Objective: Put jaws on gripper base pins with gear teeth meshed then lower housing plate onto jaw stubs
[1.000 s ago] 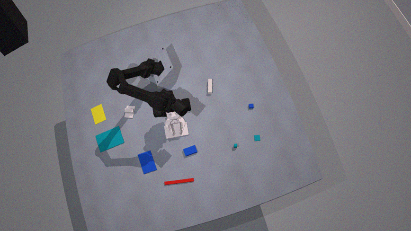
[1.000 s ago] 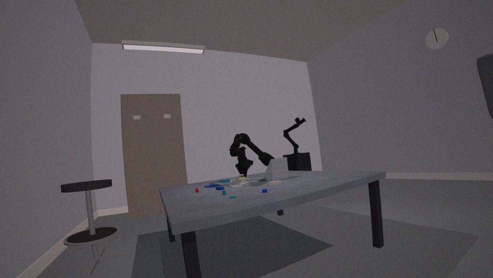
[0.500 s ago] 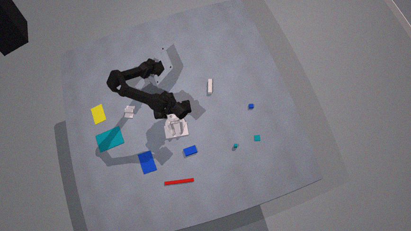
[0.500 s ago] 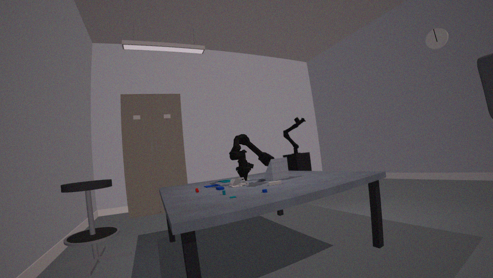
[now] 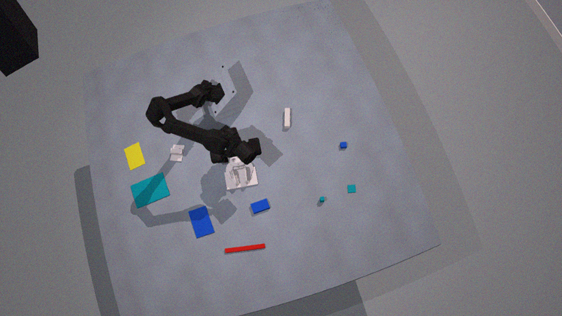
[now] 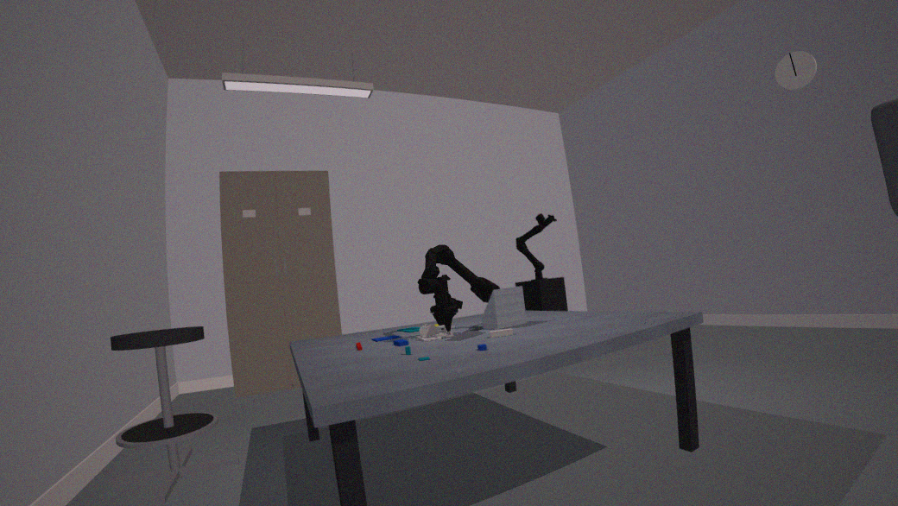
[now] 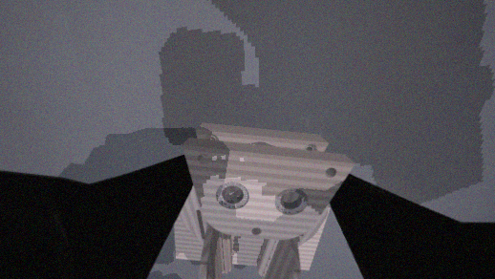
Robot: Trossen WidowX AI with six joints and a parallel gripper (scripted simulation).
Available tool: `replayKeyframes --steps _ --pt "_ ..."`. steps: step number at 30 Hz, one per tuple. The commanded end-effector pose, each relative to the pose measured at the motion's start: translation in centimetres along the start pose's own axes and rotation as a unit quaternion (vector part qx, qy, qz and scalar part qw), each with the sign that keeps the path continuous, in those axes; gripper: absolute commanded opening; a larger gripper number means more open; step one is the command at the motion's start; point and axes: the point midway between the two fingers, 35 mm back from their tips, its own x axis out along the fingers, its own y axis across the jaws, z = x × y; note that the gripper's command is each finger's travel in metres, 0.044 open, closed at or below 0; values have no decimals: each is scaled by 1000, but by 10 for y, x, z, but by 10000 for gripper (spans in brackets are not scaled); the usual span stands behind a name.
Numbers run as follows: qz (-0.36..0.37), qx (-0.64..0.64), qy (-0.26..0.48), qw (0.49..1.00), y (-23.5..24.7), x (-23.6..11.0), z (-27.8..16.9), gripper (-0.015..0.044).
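My gripper [image 5: 238, 156] [image 6: 447, 329] [image 7: 262, 166] is shut on the white housing plate [image 7: 255, 220]. Its two black fingers press on the plate's left and right edges in the wrist view, and its two round holes face the camera. The white gripper base [image 5: 251, 182] [image 7: 311, 259] lies on the table directly below and partly behind the plate. The two jaws, left jaw [image 7: 225, 253] and right jaw [image 7: 269, 258], stick out from under the plate's rounded edge over the base. The pins, gear teeth and stubs are hidden by the plate, so I cannot tell whether the plate touches them.
A blue block [image 5: 260, 206] is near the base, with a blue sheet [image 5: 201, 221] and red bar [image 5: 244, 248] beyond. A white stepped block [image 5: 176, 152], yellow sheet [image 5: 134, 155] and teal sheet [image 5: 150, 190] lie left. A white bar [image 5: 287, 117] and several small cubes lie right. A pale upright block [image 6: 504, 307] stands by the arm.
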Motion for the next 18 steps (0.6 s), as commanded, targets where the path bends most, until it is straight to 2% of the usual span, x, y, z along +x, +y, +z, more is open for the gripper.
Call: replayKeyframes --steps 1,18 --pt "2 -2 0 1000 1 1 0 351" --pt "2 -6 0 1000 1 3 0 351"
